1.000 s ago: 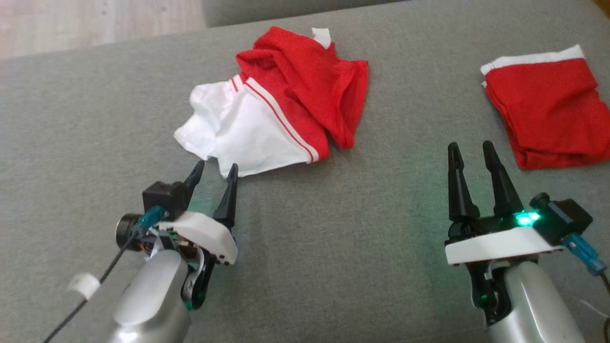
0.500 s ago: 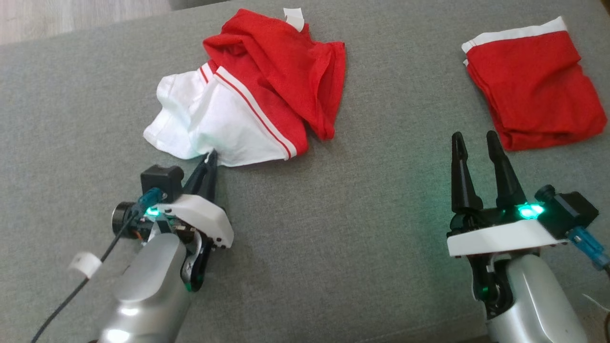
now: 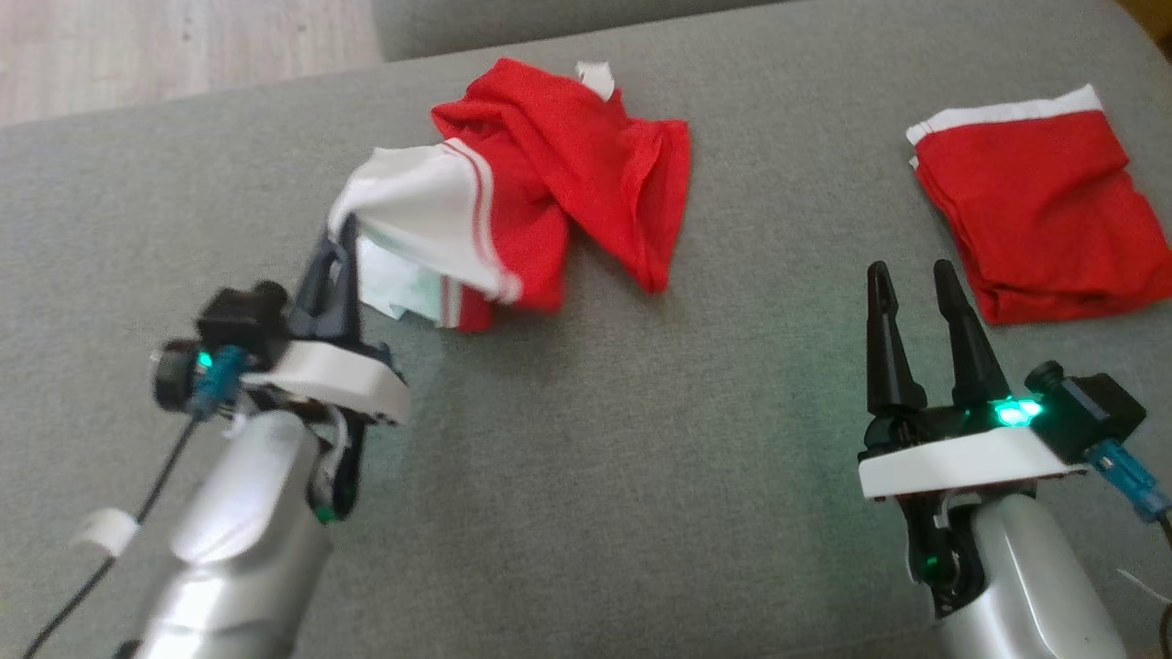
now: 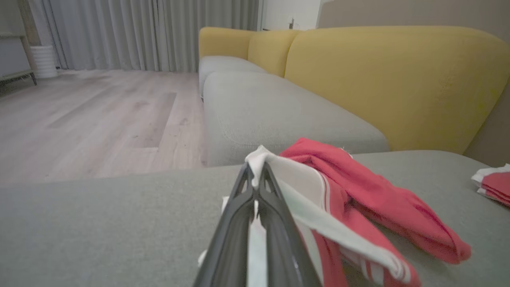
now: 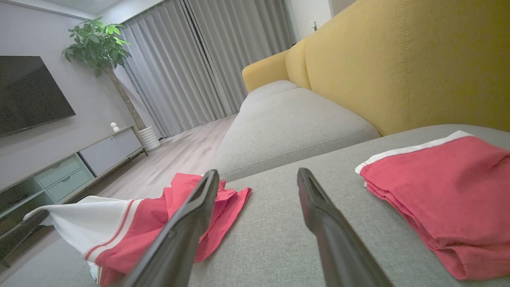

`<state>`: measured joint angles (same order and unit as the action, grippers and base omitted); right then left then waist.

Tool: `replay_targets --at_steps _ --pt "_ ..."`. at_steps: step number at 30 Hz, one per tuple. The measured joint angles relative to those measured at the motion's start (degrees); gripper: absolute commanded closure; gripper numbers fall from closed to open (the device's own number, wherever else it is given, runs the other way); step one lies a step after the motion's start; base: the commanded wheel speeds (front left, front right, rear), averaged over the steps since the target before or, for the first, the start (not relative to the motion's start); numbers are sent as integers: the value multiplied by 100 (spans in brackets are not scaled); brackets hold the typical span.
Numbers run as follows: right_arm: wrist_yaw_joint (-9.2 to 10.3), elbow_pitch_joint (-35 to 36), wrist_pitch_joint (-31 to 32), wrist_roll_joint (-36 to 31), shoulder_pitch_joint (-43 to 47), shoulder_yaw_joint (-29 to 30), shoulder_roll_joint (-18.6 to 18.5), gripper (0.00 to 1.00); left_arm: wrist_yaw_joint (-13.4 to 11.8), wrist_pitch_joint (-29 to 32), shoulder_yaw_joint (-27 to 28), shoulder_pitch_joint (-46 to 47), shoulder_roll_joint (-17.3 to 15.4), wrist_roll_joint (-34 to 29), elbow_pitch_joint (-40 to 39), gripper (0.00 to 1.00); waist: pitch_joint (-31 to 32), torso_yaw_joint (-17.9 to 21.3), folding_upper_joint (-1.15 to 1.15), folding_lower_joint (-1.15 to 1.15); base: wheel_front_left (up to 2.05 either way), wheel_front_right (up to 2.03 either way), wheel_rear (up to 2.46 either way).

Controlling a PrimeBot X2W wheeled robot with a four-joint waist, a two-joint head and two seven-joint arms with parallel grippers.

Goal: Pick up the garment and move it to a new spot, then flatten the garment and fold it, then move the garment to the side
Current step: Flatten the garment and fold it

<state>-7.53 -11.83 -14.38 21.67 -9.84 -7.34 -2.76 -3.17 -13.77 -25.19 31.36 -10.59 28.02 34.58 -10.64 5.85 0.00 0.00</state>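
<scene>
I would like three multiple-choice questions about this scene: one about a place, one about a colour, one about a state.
1. Where does the folded red garment lie?
A) on the grey cushion, far right
B) on the wooden floor
C) on the yellow backrest

2. What colours has the crumpled garment?
A) blue and grey
B) red and white
C) all black

3. In what state is the left gripper?
A) wide open
B) shut on the crumpled garment
C) shut on nothing

1 A: it lies beyond the open right gripper.
2 B: red body, white striped panel.
3 B: white cloth is pinched between its jaws.
</scene>
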Motion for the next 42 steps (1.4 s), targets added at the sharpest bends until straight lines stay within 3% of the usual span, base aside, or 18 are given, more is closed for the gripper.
replay_targets --at_steps 8,13,18,25,29,31,38,39,40,41,42 --pt "0 -29 0 42 7 -75 0 0 -196 -52 343 15 -541 -249 -933 100 195 -170 0 0 0 0 0" --pt "0 -33 0 103 7 -141 0 0 -180 -69 448 117 -892 -568 -1668 100 250 -229 0 0 0 0 0" --pt "0 -64 0 132 18 -130 -1 0 34 -75 229 227 -1154 -851 -2197 100 295 -315 0 0 0 0 0" --pt "0 -99 0 147 35 -137 -1 0 332 119 -179 21 -1283 -894 -2657 100 342 -484 0 0 0 0 0" --pt "0 -127 0 146 63 -133 -1 0 675 275 -750 -367 -1319 -954 -2856 100 376 -566 0 0 0 0 0" --pt "0 -167 0 145 143 -113 0 0 926 434 -1512 -655 -1284 -1024 -2967 100 414 -621 0 0 0 0 0" --pt "0 -211 0 144 144 -103 0 0 1068 1027 -3377 -1049 -1382 -573 -2862 100 531 -706 0 0 0 0 0" --pt "0 -219 0 144 144 -98 -1 0 1076 1106 -3606 -1060 -1440 -408 -2819 75 542 -722 0 0 0 0 0" --pt "0 -222 0 144 146 -93 -1 0 1076 1145 -3699 -1071 -1467 -253 -2764 75 551 -740 0 0 0 0 0" --pt "0 -223 0 142 146 -97 -1 0 1074 1178 -3739 -1061 -1499 -132 -2722 8 561 -761 0 0 0 0 0" --pt "0 -226 0 134 147 -96 -1 0 1076 1172 -3755 -1046 -1541 -70 -2695 0 571 -782 0 0 0 0 0"
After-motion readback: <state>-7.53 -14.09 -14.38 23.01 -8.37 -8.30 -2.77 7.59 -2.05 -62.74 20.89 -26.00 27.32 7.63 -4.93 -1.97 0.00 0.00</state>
